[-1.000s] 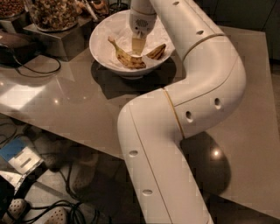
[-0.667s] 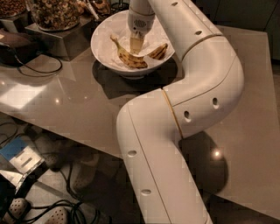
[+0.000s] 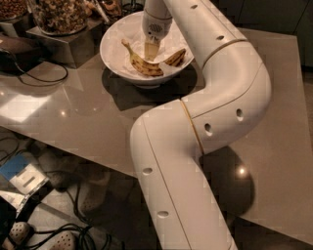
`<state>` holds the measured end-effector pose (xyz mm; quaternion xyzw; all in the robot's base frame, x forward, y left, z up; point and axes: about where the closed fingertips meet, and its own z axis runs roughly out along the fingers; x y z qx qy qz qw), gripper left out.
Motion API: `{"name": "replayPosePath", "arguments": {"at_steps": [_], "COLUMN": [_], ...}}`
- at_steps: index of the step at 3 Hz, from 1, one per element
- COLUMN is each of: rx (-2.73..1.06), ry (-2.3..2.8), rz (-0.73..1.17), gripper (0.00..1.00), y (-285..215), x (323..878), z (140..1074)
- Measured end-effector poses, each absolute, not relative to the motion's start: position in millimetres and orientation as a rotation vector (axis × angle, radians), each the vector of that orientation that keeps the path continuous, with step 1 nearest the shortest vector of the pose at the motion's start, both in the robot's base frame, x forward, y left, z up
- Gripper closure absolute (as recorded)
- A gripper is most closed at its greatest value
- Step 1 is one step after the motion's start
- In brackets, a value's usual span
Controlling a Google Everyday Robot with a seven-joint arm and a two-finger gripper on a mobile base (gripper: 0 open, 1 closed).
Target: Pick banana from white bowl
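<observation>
The white bowl [image 3: 113, 45] stands at the far side of the table, lined with white paper. Inside it lies the banana [image 3: 142, 66], yellow, curved and brown-speckled, running from upper left to lower right. A second, shorter yellow-brown piece [image 3: 176, 57] rests against the bowl's right side. My gripper [image 3: 150, 50] reaches straight down into the bowl from above and hangs just over the banana's middle, touching it or nearly so. The wrist hides the bowl's far rim.
Glass jars of brown food [image 3: 58, 14] stand on a dark stand left of the bowl. A black cable [image 3: 44, 73] loops on the table at left. My white arm [image 3: 220, 97] bends over the table's right half. Cables and clutter [image 3: 29, 180] lie on the floor below.
The gripper has shifted very slightly left inside the bowl, staying over the banana. The banana and the bowl have not moved.
</observation>
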<state>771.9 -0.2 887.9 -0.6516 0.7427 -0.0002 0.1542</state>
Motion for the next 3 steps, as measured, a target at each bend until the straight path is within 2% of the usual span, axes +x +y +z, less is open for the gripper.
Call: {"name": "replayPosePath", "arguments": {"at_steps": [1,2,3], "rx": [-1.861,-1.861,-1.861], "ry": [2.121,2.121,2.121], "rz": [-0.004,-0.004,-0.004], "gripper": [0.12,0.00,0.00], "y": [2.5,2.5,2.5], "x": [776.2,776.2,776.2], "z": [885.4,885.4,885.4]}}
